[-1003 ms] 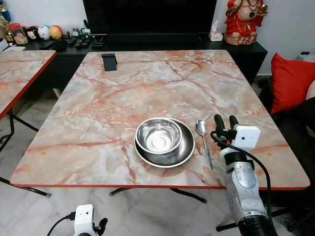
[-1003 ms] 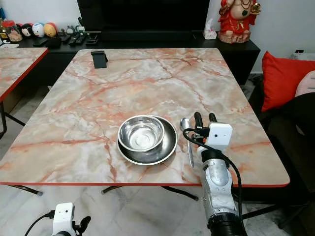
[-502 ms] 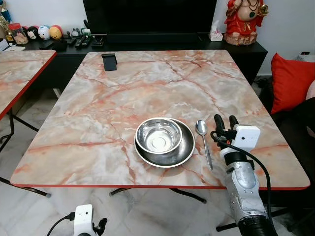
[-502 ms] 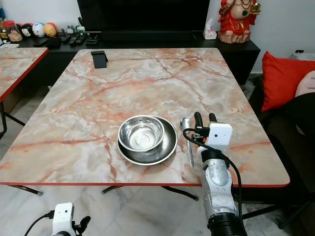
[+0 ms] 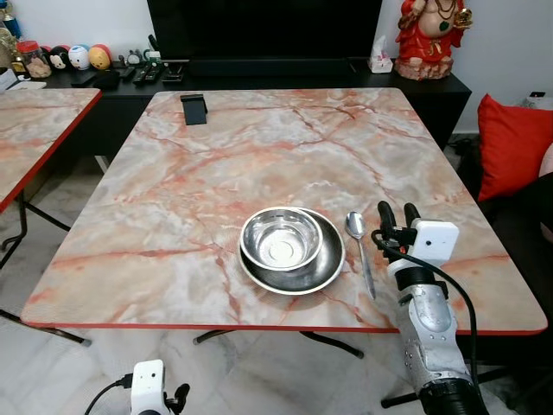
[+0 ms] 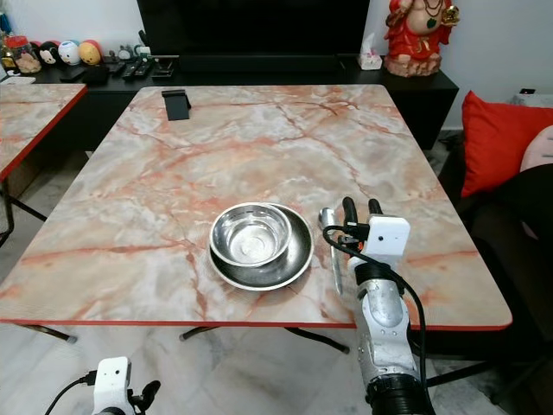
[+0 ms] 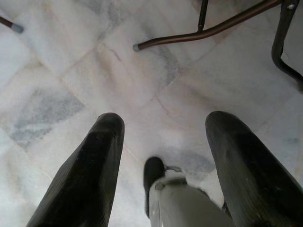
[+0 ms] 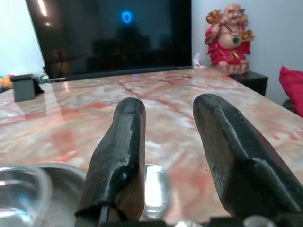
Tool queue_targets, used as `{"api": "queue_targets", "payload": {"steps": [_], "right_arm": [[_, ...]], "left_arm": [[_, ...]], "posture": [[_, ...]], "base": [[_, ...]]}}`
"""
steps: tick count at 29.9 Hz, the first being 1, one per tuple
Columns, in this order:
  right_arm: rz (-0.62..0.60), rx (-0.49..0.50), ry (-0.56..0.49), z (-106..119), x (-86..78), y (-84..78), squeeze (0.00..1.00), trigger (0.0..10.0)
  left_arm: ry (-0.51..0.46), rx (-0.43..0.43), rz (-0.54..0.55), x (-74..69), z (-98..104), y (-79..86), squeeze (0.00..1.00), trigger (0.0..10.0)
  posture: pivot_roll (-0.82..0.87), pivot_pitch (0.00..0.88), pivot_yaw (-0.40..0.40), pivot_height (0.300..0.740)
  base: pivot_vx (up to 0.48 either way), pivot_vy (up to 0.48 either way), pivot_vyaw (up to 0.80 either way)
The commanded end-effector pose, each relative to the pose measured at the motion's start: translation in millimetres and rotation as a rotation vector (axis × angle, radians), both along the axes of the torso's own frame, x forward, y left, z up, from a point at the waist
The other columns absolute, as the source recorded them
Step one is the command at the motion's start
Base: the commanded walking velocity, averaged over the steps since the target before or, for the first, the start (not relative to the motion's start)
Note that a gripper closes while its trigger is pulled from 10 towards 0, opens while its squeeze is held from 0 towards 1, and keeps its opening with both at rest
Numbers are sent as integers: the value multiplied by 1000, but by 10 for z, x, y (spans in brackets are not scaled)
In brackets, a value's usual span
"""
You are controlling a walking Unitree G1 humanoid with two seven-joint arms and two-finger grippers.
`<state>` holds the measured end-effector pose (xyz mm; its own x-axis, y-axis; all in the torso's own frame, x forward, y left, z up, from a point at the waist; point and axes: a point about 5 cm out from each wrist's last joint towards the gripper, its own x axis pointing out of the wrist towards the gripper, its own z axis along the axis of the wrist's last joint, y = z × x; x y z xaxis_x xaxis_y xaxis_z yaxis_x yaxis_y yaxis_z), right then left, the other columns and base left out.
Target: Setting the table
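A red and gold laughing statue (image 5: 426, 35) stood at upper right on a long black cabinet (image 5: 259, 76), a bright red cushion (image 5: 511, 144) lay at far right, and small round toy figures (image 5: 78, 57) sat upper left.

Pink-veined marble table (image 5: 259, 147) with red edging, silver bowl (image 5: 281, 238), red cushion (image 5: 511, 147).

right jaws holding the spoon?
No: the right gripper hovers open and empty beside the spoon, which lies flat on the table right of the bowl and plate.

marble table (image 5: 216, 173) with plate (image 5: 333, 264), spoon (image 5: 359, 246)
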<state>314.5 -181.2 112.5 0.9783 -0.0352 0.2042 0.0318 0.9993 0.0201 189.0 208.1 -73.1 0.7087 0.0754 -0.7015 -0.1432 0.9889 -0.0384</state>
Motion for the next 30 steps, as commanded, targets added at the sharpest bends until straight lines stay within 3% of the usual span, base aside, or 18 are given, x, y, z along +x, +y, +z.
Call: {"api": "queue_targets", "payload": {"steps": [1,30], "right_arm": [[13,11,-13,33,25,53,0,10000],[21,4,-15,37,36,77,0,10000]], "left_arm": [[35,1,13,-75,-35,50,0,10000],[18,-2,24,-47,-19,44,0,10000]], "posture": [[-75,0,8,740],[-66,0,5,740]], "base": [[0,461,0],[0,458,0]]}}
